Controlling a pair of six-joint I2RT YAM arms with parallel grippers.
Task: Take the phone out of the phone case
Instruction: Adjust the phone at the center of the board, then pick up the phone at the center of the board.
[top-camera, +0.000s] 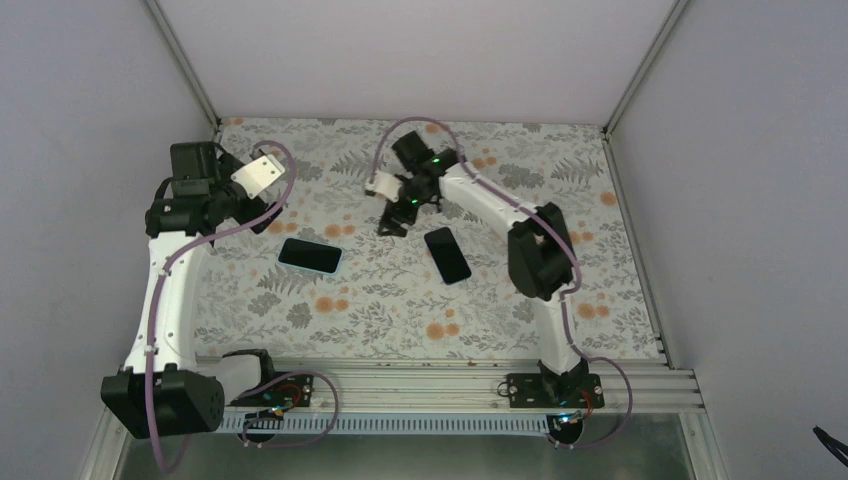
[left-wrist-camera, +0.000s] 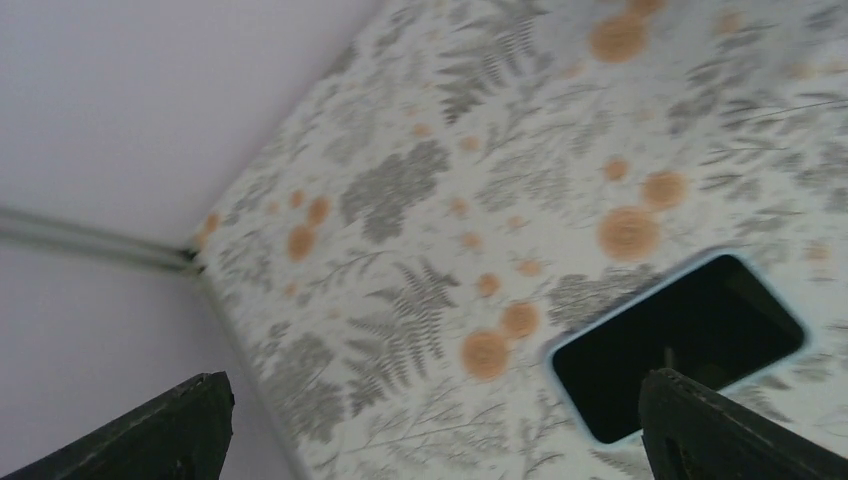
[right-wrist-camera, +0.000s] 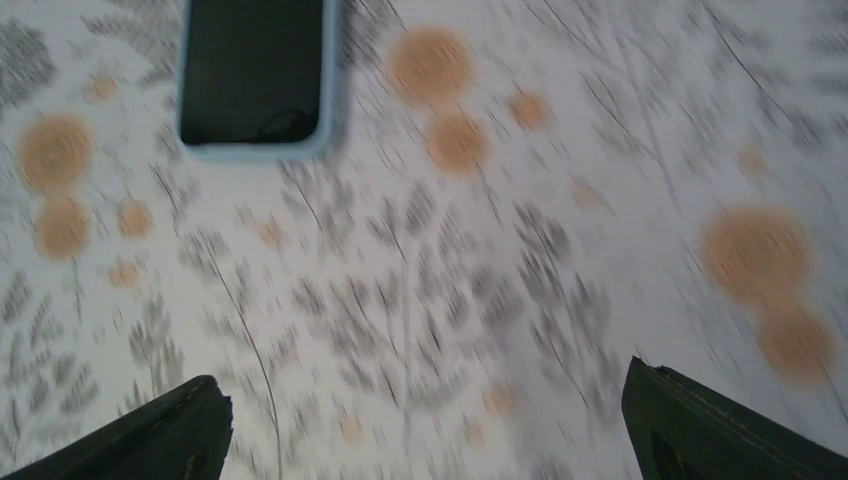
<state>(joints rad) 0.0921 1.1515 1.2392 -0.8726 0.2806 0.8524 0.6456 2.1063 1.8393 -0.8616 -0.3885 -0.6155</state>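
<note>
A dark slab with a light blue rim, the phone case (top-camera: 310, 256), lies flat on the floral table left of centre. I cannot tell whether its dark face is a screen or a bare inside. A plain black phone (top-camera: 447, 255) lies flat to its right, apart from it. My left gripper (top-camera: 262, 217) is open and empty, above and left of the case, which shows in the left wrist view (left-wrist-camera: 680, 340) by the right finger. My right gripper (top-camera: 392, 222) is open and empty between the two slabs, further back. The case shows in the right wrist view (right-wrist-camera: 255, 75). Both wrist views are blurred.
The floral table cover (top-camera: 400, 310) is walled by grey panels at the back and both sides. An aluminium rail (top-camera: 420, 385) runs along the near edge with the arm bases. The left wall corner shows in the left wrist view (left-wrist-camera: 190, 260).
</note>
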